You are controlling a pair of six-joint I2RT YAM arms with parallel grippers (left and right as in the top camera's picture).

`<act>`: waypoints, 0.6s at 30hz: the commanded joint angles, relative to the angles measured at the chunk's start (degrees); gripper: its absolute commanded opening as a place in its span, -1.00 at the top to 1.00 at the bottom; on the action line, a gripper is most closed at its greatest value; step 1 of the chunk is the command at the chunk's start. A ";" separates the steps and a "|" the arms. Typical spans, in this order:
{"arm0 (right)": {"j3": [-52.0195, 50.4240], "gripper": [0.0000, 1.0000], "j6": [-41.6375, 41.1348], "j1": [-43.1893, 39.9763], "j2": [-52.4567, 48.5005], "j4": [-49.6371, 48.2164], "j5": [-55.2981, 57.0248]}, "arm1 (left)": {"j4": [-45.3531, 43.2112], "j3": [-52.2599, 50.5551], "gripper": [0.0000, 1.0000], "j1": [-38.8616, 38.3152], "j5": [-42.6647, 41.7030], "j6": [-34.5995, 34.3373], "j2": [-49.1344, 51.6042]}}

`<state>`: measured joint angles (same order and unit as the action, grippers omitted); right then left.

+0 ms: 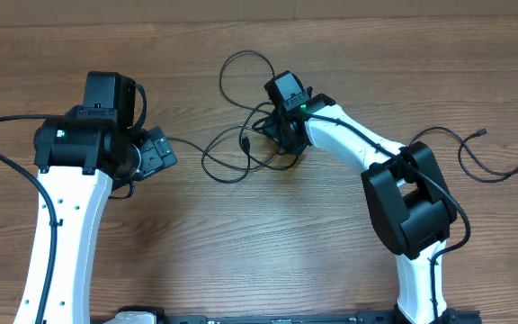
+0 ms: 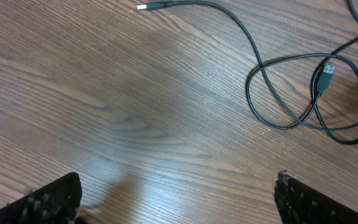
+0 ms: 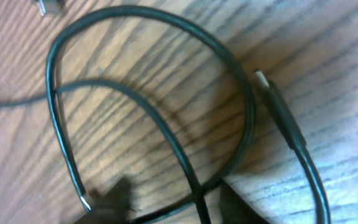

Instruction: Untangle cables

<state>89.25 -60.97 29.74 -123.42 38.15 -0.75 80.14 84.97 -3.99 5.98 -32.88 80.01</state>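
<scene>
The cables [image 1: 241, 148] are thin black cords lying in loose, overlapping loops on the wooden table at centre. My right gripper [image 1: 281, 135] is down in the right side of the tangle. In the right wrist view its dark fingers [image 3: 114, 200] stand partly apart, with two crossing strands [image 3: 194, 186] between them and not pinched. A loop [image 3: 166, 15] and a plug end [image 3: 279, 109] lie just ahead. My left gripper [image 1: 163, 153] hovers left of the tangle, wide open [image 2: 178, 199] over bare wood. Cable loops [image 2: 278, 93] and a plug [image 2: 327, 70] lie ahead of it.
Another thin black cable [image 1: 493, 157] lies loose at the table's far right. A strand with a metal tip [image 2: 143, 7] runs toward the left gripper. The thicker arm wiring [image 1: 7, 157] curves off the left edge.
</scene>
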 commanded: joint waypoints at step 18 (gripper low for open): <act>6.49 0.93 24.65 -2.62 7.93 4.44 -0.81 | -0.39 -0.13 -0.96 0.22 -0.26 0.31 0.24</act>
<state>91.61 -45.76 29.21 -122.41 41.43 -1.76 80.05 84.88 -3.99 5.98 -32.88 80.01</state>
